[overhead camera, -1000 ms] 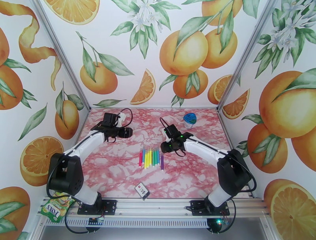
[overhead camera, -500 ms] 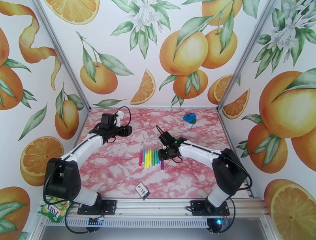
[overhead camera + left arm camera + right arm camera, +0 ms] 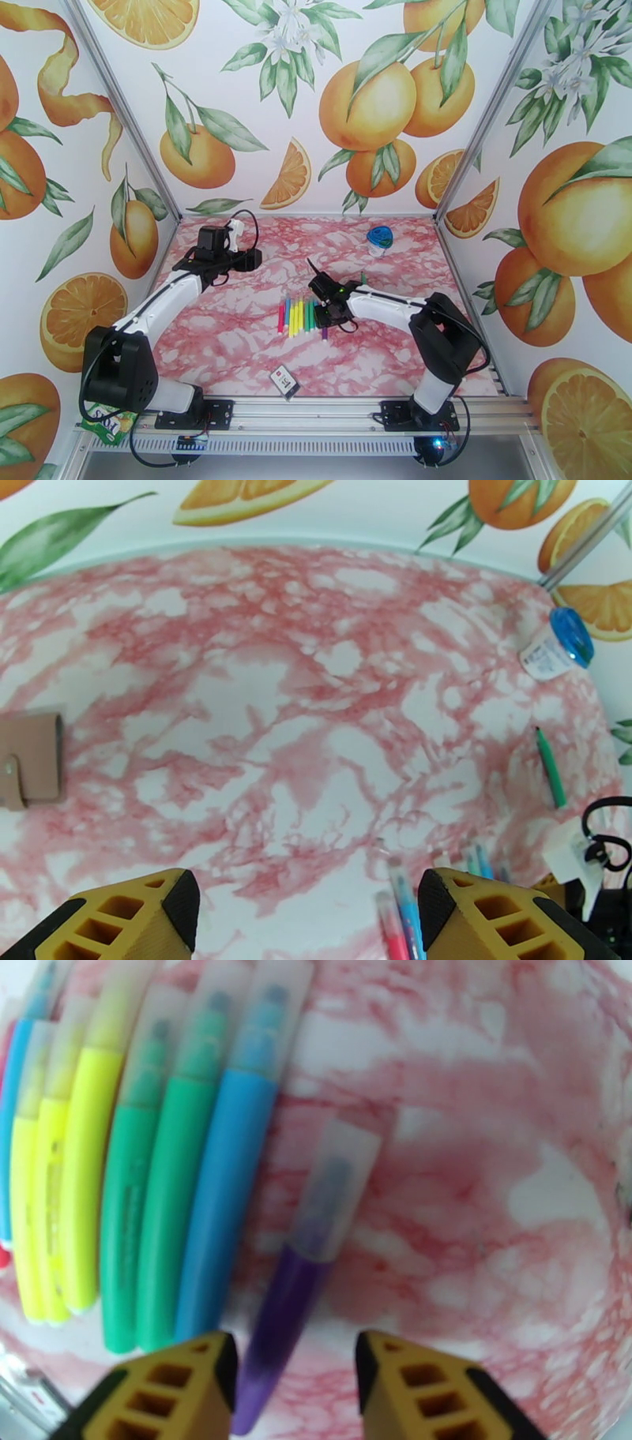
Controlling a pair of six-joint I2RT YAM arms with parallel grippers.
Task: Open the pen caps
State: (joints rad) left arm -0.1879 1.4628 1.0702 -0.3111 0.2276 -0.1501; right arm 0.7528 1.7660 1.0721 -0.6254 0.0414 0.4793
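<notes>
Several thin marker pens (image 3: 299, 316) lie side by side mid-table: pink, blue, yellow, green, with a purple pen (image 3: 288, 1307) slightly apart at the right end. Their pen caps are translucent, among them the purple pen's cap (image 3: 336, 1189) and the blue pen's cap (image 3: 268, 1015). My right gripper (image 3: 326, 313) hangs low over the purple pen, open, its yellow fingers (image 3: 170, 1394) on either side of the purple body without clamping it. My left gripper (image 3: 253, 259) hovers open over bare table at the back left, its fingers (image 3: 118, 914) apart with nothing between them.
A round blue-lidded clear container (image 3: 380, 239) stands at the back right. A loose thin green stick (image 3: 551, 766) lies right of the pens. A brown wallet (image 3: 30, 760) is at the left, a small black-and-white card (image 3: 284, 381) near the front edge, and a candy bag (image 3: 107, 418) by the left base.
My right gripper has swung left and down from beside the row to over the purple pen, its jaws narrowing a little. The left gripper drifted slightly back.
</notes>
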